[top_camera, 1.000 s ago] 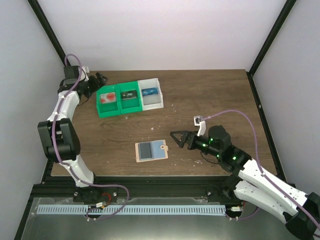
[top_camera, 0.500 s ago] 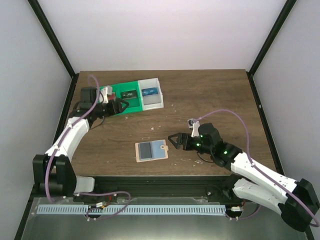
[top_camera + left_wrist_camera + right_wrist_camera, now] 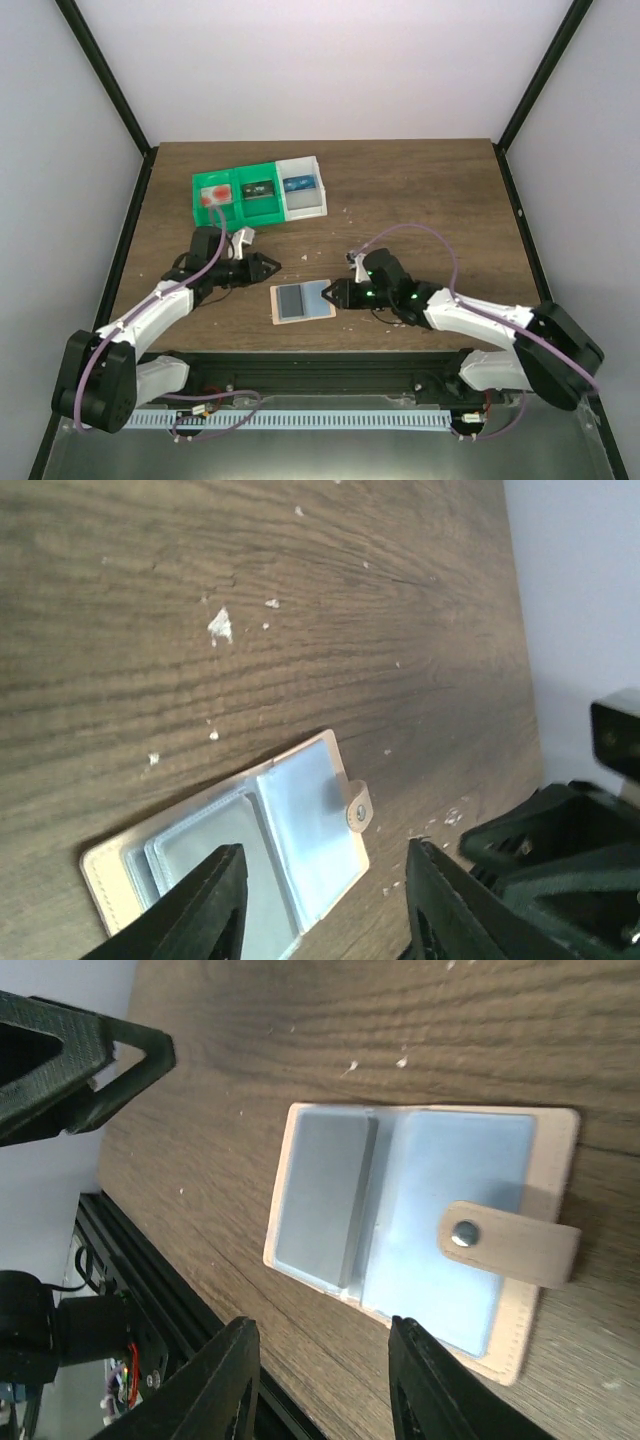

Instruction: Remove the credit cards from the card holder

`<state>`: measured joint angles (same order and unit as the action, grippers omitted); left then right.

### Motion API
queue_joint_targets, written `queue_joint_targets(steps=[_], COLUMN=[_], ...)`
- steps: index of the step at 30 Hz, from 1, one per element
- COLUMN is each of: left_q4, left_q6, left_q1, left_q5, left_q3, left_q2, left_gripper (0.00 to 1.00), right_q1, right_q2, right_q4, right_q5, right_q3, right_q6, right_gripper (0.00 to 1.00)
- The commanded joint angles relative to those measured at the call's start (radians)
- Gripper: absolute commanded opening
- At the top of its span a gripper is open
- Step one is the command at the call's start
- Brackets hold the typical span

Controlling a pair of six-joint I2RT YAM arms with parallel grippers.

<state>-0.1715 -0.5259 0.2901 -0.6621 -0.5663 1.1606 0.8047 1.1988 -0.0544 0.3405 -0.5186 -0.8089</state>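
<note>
Thin tan leather-like card holder with grey-blue pocket panels lies open and flat on the brown wooden table, lower centre of the top view. Its snap strap is folded out to the side. Pockets look empty in both wrist views; no card edge shows.

The three thin plastic cards sit upper left of the top view. Red-and-white card and dark card each lie in their own compartment of the green plastic tray. Blue card is in the white plastic tray, which touches the green one. One card per compartment, likely so each stays separate and easy to count.

Left gripper hovers low, just up and left of the holder in the frame, fingers parted, nothing between them. Right gripper is at the holder's right edge by the strap, fingers also parted, gripping nothing. It does not touch the strap.

Both point at the holder from opposite sides, probably so one can pin it while the other works the pockets. The holder looks empty, yet both grippers are still moving in on it.
</note>
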Motion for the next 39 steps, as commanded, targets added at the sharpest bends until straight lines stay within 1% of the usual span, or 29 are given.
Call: queue_joint_targets(steps=[1, 3, 6, 9, 11, 14, 17, 20, 30, 39], left_q4=[0.147, 0.198, 0.312, 0.410, 0.440, 0.445, 0.458, 0.497, 0.558, 0.606], left_q6=[-0.097, -0.131, -0.202, -0.253, -0.258, -0.254, -0.261, -0.285, -0.313, -0.330], left_q1=[0.005, 0.005, 0.005, 0.005, 0.005, 0.005, 0.005, 0.006, 0.006, 0.005], left_q5=[-0.030, -0.045, -0.096, -0.133, -0.155, -0.159, -0.158, -0.167, -0.183, -0.183], left_q3=[0.083, 0.130, 0.210, 0.258, 0.274, 0.283, 0.294, 0.309, 0.330, 0.342], left_q2=[-0.014, -0.004, 0.019, 0.045, 0.057, 0.056, 0.049, 0.047, 0.069, 0.112], left_gripper=[0.53, 0.57, 0.61, 0.68, 0.69, 0.74, 0.79, 0.81, 0.85, 0.86], right_q1=[0.062, 0.081, 0.089, 0.105, 0.121, 0.132, 0.138, 0.147, 0.152, 0.158], right_q2=[0.098, 0.148, 0.235, 0.309, 0.348, 0.396, 0.435, 0.476, 0.536, 0.554], right_q4=[-0.052, -0.042, -0.044, -0.033, -0.027, -0.023, -0.037, -0.021, -0.018, -0.020], right_q5=[-0.026, -0.047, -0.043, -0.059, -0.068, -0.077, -0.077, -0.083, -0.094, -0.120], right_q3=[-0.102, -0.140, -0.189, -0.240, -0.269, -0.288, -0.292, -0.309, -0.303, -0.285], right_q6=[0.032, 0.052, 0.063, 0.065, 0.071, 0.066, 0.057, 0.059, 0.049, 0.041], right_gripper=[0.37, 0.37, 0.32, 0.29, 0.28, 0.27, 0.23, 0.20, 0.19, 0.10])
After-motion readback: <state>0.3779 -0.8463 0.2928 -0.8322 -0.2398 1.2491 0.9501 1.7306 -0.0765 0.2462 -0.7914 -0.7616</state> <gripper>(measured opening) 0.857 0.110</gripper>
